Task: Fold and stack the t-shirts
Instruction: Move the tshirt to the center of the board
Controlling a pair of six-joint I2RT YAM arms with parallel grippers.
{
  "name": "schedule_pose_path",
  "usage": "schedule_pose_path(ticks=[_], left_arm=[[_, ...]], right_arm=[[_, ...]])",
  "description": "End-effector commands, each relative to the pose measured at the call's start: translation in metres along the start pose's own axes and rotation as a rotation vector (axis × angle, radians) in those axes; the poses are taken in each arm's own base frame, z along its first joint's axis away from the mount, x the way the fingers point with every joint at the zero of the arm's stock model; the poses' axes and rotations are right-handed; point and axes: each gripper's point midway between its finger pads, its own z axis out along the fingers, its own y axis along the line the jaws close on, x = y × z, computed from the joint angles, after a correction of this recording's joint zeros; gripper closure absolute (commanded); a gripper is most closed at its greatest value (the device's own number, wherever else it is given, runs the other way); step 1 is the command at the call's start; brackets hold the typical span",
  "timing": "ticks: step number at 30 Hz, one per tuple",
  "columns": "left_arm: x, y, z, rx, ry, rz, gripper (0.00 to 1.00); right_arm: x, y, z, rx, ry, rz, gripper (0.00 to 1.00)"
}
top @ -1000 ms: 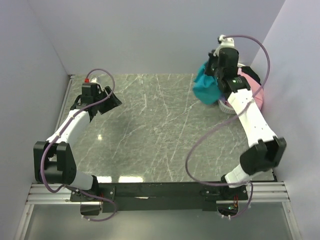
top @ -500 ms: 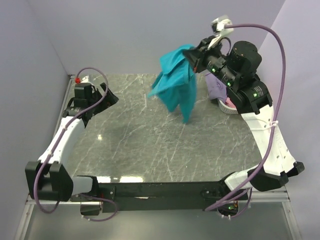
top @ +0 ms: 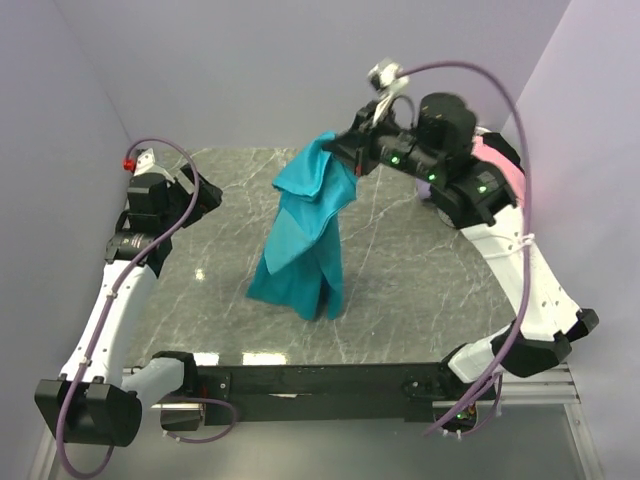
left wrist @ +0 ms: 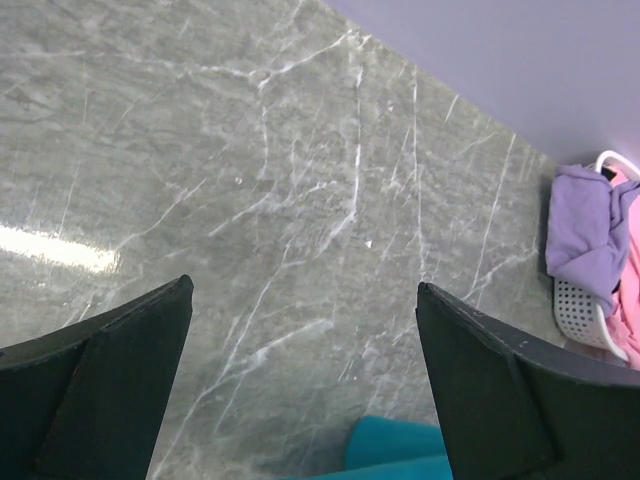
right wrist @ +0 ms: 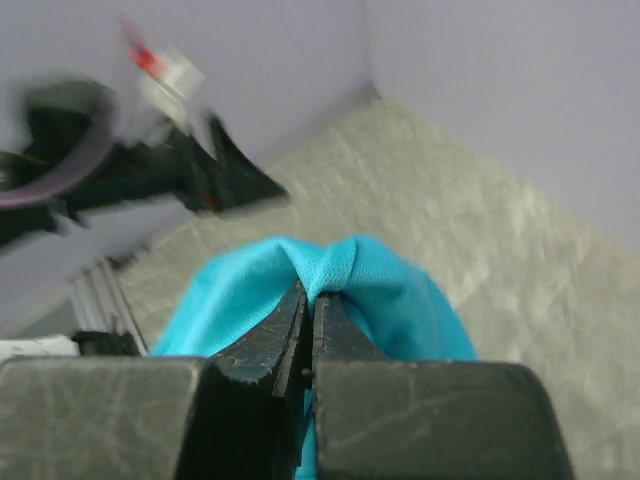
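Observation:
A teal t-shirt [top: 305,240] hangs over the middle of the marble table [top: 220,300], its lower end touching the surface. My right gripper [top: 347,148] is shut on a pinched fold at the shirt's top, seen close in the right wrist view where the teal t-shirt [right wrist: 390,290] bulges over the right gripper [right wrist: 310,295]. My left gripper [top: 200,195] is open at the table's far left, apart from the shirt. In the left wrist view the left gripper [left wrist: 305,300] frames bare table, with a bit of teal t-shirt [left wrist: 400,450] at the bottom. A lavender t-shirt [left wrist: 585,225] and a pink t-shirt [left wrist: 628,290] lie in the basket.
A white perforated basket [left wrist: 580,305] stands at the far right corner, against the right wall; its pink cloth [top: 500,165] shows behind the right arm. Lilac walls close the table at the back and both sides. A black rail [top: 320,380] runs along the near edge.
My right arm has swung left from the basket, carrying the teal t-shirt out over the table's middle and up. The left gripper opened wide and rose.

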Motion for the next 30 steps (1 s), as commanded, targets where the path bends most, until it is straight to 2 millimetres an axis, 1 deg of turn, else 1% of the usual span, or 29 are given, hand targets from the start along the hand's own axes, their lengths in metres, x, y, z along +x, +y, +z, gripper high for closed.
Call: schedule_pose_path(ticks=[1,2,4,5,7,8,9,10,11,12,13,14,15,16,17,18,19,20,21,22,23,24,25,26,27,28,29,30], left_arm=[[0.004,0.008,0.003,-0.031,0.016,0.006,0.01],[0.007,0.009,0.004,-0.031,0.024,0.007,0.00],[0.014,0.008,0.007,-0.014,0.051,0.008,0.01],[0.015,0.006,0.008,0.000,0.055,0.011,0.01],[0.023,0.004,0.012,0.023,0.084,0.011,0.01],[0.024,0.001,0.014,0.036,0.088,0.011,0.01],[0.027,0.001,0.015,0.044,0.101,0.013,0.01],[0.033,0.001,0.018,0.055,0.128,0.014,0.01],[0.037,0.000,0.020,0.060,0.143,0.016,0.01],[0.041,0.001,0.021,0.064,0.159,0.018,0.01],[0.051,0.004,0.025,0.067,0.190,0.018,0.01],[0.059,0.002,0.025,0.094,0.221,0.021,0.01],[0.071,0.004,0.028,0.115,0.248,0.024,0.01],[0.081,0.006,0.032,0.126,0.278,0.024,0.00],[0.091,0.005,0.033,0.148,0.310,0.015,0.01],[0.107,0.011,0.036,0.149,0.344,0.007,0.01],[0.113,0.009,0.044,0.171,0.353,-0.001,0.01],[0.121,0.007,0.047,0.192,0.378,-0.016,0.01],[0.129,0.007,0.050,0.197,0.400,-0.029,0.01],[0.136,0.001,0.059,0.222,0.416,-0.037,0.00],[0.142,-0.003,0.063,0.235,0.428,-0.034,0.01],[0.142,-0.010,0.068,0.247,0.427,-0.025,0.01],[0.155,-0.015,0.079,0.253,0.455,-0.013,0.01],[0.160,-0.020,0.084,0.259,0.471,-0.005,0.00],[0.164,-0.025,0.096,0.258,0.488,0.004,0.01],[0.173,-0.035,0.100,0.273,0.504,0.023,0.01],[0.176,-0.041,0.107,0.279,0.508,0.031,0.00],[0.181,-0.045,0.118,0.272,0.513,0.042,0.01]], right_arm=[[0.059,-0.067,0.001,0.367,0.067,0.111,1.00],[0.090,-0.106,-0.007,0.566,0.104,0.119,1.00],[0.119,-0.145,-0.023,0.763,0.132,0.140,1.00],[0.141,-0.177,-0.040,0.903,0.168,0.151,1.00],[0.168,-0.205,-0.048,0.994,0.211,0.177,1.00],[0.179,-0.229,-0.062,1.062,0.231,0.206,1.00],[0.194,-0.243,-0.063,1.104,0.261,0.220,1.00],[0.202,-0.256,-0.069,1.145,0.276,0.230,0.95],[0.209,-0.264,-0.074,1.176,0.299,0.240,0.90],[0.218,-0.282,-0.084,1.241,0.317,0.249,0.84],[0.221,-0.288,-0.088,1.261,0.329,0.253,0.76],[0.223,-0.292,-0.091,1.272,0.340,0.251,0.66],[0.222,-0.296,-0.095,1.281,0.336,0.247,0.51],[0.221,-0.296,-0.093,1.266,0.333,0.242,0.39],[0.218,-0.295,-0.093,1.250,0.323,0.228,0.35],[0.217,-0.294,-0.092,1.242,0.318,0.223,0.33],[0.216,-0.293,-0.090,1.225,0.312,0.225,0.31],[0.212,-0.291,-0.090,1.213,0.306,0.221,0.27],[0.211,-0.289,-0.090,1.206,0.301,0.224,0.26],[0.210,-0.288,-0.089,1.191,0.297,0.229,0.26],[0.206,-0.284,-0.088,1.176,0.288,0.228,0.25],[0.205,-0.282,-0.087,1.156,0.285,0.228,0.24],[0.205,-0.280,-0.086,1.142,0.284,0.230,0.22],[0.204,-0.276,-0.084,1.119,0.282,0.234,0.22],[0.204,-0.274,-0.083,1.106,0.284,0.233,0.21],[0.206,-0.273,-0.083,1.104,0.289,0.236,0.21],[0.208,-0.272,-0.083,1.097,0.293,0.238,0.21],[0.209,-0.271,-0.083,1.091,0.297,0.236,0.21]])
